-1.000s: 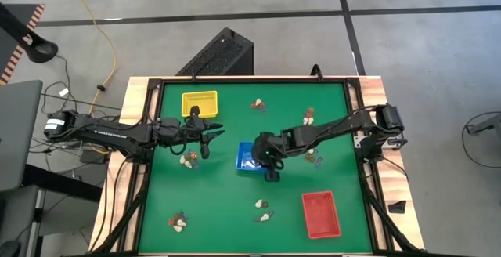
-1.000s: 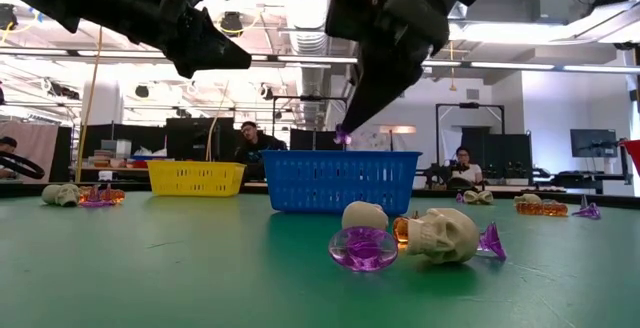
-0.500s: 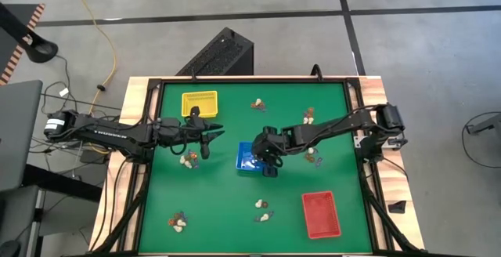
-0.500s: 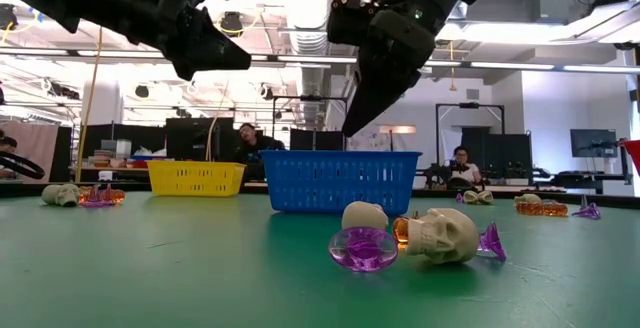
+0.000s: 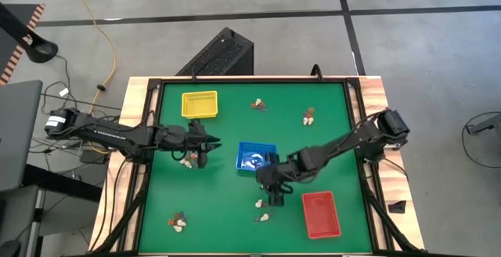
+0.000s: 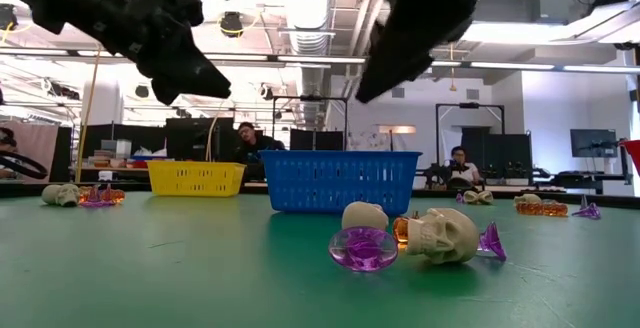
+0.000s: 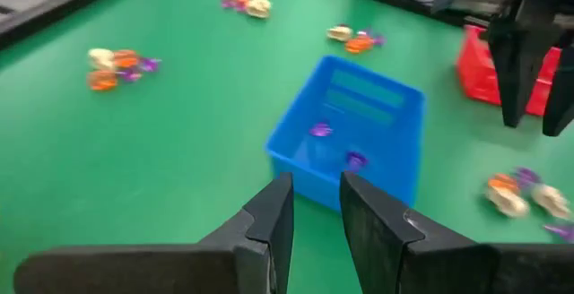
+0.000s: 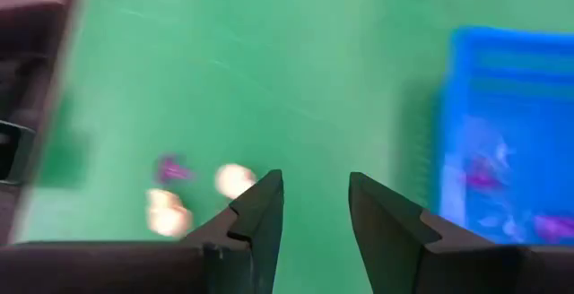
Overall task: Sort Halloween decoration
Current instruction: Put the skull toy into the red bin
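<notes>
Blue tray (image 5: 257, 156) between arms; green mat (image 5: 227, 210) open.

Green table (image 5: 227, 210); trays (image 5: 199, 103); trinkets (image 5: 179, 222)

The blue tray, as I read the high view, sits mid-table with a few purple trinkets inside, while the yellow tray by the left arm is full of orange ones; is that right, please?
Not quite. The blue tray does sit mid-table with purple trinkets inside, but the yellow tray looks empty in the high view: only its grid floor shows, with no orange pieces in it.
</notes>
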You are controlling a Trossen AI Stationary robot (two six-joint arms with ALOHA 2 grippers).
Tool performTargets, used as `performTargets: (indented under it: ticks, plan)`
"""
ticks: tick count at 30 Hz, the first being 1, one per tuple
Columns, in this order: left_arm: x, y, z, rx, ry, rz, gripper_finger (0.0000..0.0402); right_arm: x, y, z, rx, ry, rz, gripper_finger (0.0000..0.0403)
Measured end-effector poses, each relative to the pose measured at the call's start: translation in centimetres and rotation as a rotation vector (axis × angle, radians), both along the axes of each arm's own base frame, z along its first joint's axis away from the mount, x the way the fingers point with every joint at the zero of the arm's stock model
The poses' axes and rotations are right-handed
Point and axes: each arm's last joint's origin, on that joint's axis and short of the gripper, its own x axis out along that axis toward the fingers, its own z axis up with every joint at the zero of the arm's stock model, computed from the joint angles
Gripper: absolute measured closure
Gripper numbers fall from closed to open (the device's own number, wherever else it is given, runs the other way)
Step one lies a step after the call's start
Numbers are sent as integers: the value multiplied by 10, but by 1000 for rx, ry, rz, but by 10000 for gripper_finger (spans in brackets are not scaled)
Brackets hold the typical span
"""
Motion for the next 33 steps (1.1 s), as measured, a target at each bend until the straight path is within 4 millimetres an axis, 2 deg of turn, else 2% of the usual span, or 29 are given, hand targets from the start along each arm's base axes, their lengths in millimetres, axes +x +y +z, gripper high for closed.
performTargets:
  ticks: [2,6,8,10,15,20,26,33]
  plan:
    - [0,-7,1,-2,-15,-36,319,-1,15,-3,9,-23,37,245]
    - [0,-20,7,0,-71,-98,319,3,44,-25,-36,-46,152,243]
    - [0,-24,9,9,-97,-122,319,6,53,-37,-56,-44,185,239]
    - [0,-27,11,19,-121,-140,319,9,59,-41,-89,-36,189,233]
    - [1,-28,15,49,-152,-150,319,15,62,-37,-171,-42,178,210]
    - [1,-28,15,48,-151,-147,319,16,60,-37,-160,-35,184,185]
    - [1,-28,14,48,-150,-147,319,24,58,-67,-216,13,240,178]
    - [1,-28,13,56,-137,-148,319,27,55,-80,-259,50,257,179]
